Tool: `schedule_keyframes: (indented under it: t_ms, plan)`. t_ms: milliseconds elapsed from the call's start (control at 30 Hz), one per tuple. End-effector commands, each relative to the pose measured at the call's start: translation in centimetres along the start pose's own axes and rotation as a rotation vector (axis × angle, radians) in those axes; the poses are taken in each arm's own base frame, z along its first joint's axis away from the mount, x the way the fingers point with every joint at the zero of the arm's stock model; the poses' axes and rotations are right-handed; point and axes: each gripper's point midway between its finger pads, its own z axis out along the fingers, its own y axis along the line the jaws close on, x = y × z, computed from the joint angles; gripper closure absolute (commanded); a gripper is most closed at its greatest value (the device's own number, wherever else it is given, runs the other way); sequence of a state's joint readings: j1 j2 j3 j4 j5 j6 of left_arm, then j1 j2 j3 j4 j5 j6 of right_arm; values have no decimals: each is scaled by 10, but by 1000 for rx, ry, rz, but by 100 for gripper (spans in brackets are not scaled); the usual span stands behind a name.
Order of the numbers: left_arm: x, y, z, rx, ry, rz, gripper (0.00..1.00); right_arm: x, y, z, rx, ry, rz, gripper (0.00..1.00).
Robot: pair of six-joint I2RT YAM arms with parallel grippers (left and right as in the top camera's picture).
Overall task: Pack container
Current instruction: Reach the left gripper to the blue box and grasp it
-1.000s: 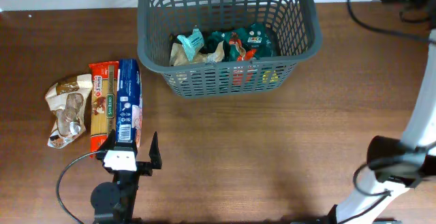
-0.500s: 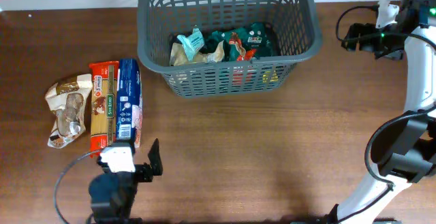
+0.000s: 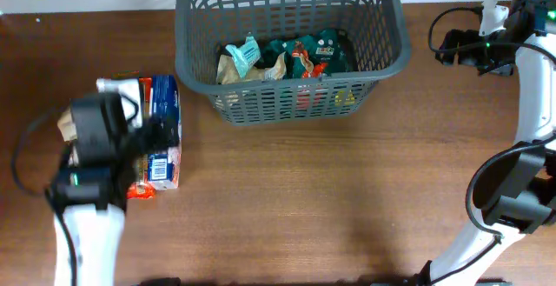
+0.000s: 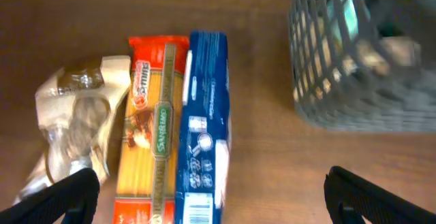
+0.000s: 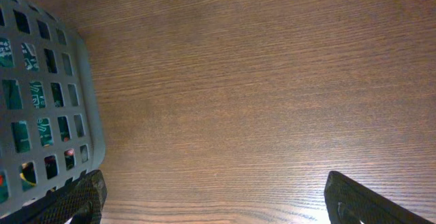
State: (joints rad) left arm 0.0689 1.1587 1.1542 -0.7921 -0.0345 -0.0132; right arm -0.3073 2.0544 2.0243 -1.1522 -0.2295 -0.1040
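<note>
The dark grey lattice basket (image 3: 291, 38) stands at the back middle of the table and holds several food packets (image 3: 287, 60). A blue pasta packet (image 3: 163, 134), an orange spaghetti packet (image 4: 153, 129) and a beige bag (image 4: 75, 112) lie side by side at the left. My left gripper (image 3: 149, 136) hovers open above them; in the left wrist view its fingers (image 4: 214, 197) straddle the near end of the blue packet (image 4: 204, 129). My right gripper (image 3: 447, 44) is open and empty, right of the basket over bare table (image 5: 214, 197).
The basket's corner shows in the right wrist view (image 5: 48, 94) and its side in the left wrist view (image 4: 361, 67). Brown wood table (image 3: 330, 199). A black cable (image 3: 22, 160) loops by the left arm.
My left arm has swung from the front edge up and to the left, over the packets. My right arm came in at the top right a second ago and has moved down and opened wider since.
</note>
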Motion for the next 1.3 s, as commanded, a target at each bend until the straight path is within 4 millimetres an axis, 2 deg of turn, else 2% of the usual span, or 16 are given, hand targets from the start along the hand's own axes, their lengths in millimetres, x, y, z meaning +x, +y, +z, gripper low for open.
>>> schedule_keyframes:
  t_ms: [0, 100, 200, 433, 600, 767, 933, 1000, 1033, 1067, 1133, 1200, 1267]
  plan:
    - [-26, 4, 4, -18, -5, 38, 1, -1, 2, -6, -7, -12, 6, 1]
    - [-35, 3, 12, -18, 0, 39, 1, -1, 2, -6, -7, -12, 6, 1]
    - [-26, 11, 28, -30, 54, 50, 1, -1, 2, -6, -7, -12, 6, 1]
    - [39, 25, 94, 99, 361, -83, 1, -1, 2, -6, -7, -12, 6, 1]
    - [79, 18, 133, 171, 523, -47, 1, -1, 2, -6, -7, -12, 6, 1]
    - [107, 15, 155, 165, 625, -7, 0, -1, 2, -6, -7, -12, 7, 1]
    - [125, 17, 171, 140, 682, 11, 1, -1, 2, -6, -7, -12, 6, 1]
    - [133, 17, 177, 141, 706, 10, 8, -1, 2, -6, -7, -12, 6, 1]
    - [137, 16, 180, 142, 720, 9, 16, -1, 2, -6, -7, -12, 6, 2]
    - [142, 16, 183, 144, 734, 8, 29, -1, 2, -6, -7, -12, 6, 1]
    - [149, 16, 186, 146, 759, 5, 68, -1, 2, -6, -7, -12, 6, 1]
    - [153, 15, 186, 151, 775, -2, 95, -1, 2, -6, -7, -12, 6, 1]
    - [150, 12, 183, 164, 772, -7, 98, -1, 2, -6, -7, -12, 6, 1]
